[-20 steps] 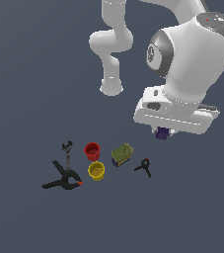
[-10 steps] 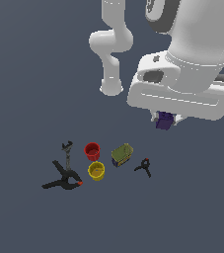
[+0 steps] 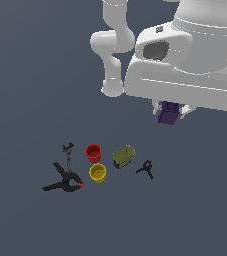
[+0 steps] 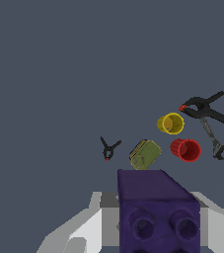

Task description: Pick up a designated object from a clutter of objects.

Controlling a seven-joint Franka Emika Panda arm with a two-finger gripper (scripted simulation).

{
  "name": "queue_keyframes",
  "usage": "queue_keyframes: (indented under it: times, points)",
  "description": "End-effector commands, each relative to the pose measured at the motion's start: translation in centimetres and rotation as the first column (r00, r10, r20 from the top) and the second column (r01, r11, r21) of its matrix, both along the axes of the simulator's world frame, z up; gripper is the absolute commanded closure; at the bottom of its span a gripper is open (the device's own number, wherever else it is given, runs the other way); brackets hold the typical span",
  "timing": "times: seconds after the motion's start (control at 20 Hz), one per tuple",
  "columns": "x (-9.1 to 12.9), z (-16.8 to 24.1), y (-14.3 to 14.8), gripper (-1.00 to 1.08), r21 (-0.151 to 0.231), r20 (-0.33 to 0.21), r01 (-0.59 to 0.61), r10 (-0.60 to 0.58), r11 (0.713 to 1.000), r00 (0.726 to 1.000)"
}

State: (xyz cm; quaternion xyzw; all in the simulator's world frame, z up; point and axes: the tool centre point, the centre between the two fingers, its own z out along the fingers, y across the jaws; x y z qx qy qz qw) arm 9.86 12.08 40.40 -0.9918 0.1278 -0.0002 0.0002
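Purple block (image 3: 168,113) is clamped in the gripper (image 3: 171,111), lifted well above the floor (image 3: 35,75) and the clutter; jaws closed on it from both sides. Wrist view shows it close up (image 4: 155,210): matte dark purple, boxy, flat faces with sharp edges, round raised studs with hollow centres on the face toward the camera, white gripper fingers (image 4: 89,225) flanking it. Rest of the clutter sits together on the flat dark grey floor, well apart from the block. Red cup (image 3: 93,152) and yellow cup (image 3: 98,172) are small open-topped cylinders, just beside each other. Olive-yellow box (image 3: 123,156) is a rounded rectangular shape, at the exterior view's right of the red cup. Small black clamp (image 3: 146,168) with a red tip lies further to that side. Large black clamp (image 3: 64,183) with splayed handles and a red tip sits on the exterior view's left, and the thin grey wrench (image 3: 68,155) lies just beside it. Arm body is smooth glossy white.
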Motion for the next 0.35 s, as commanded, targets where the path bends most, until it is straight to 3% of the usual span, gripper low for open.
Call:
queue_keyframes:
  times: [0.0, 0.3]
  points:
    - [0.23, 0.59, -0.17, 1.08, 0.000, 0.000, 0.000, 0.000, 1.000, 1.000]
    - [0.45, 1.07, -0.31, 1.08, 0.000, 0.000, 0.000, 0.000, 1.000, 1.000]
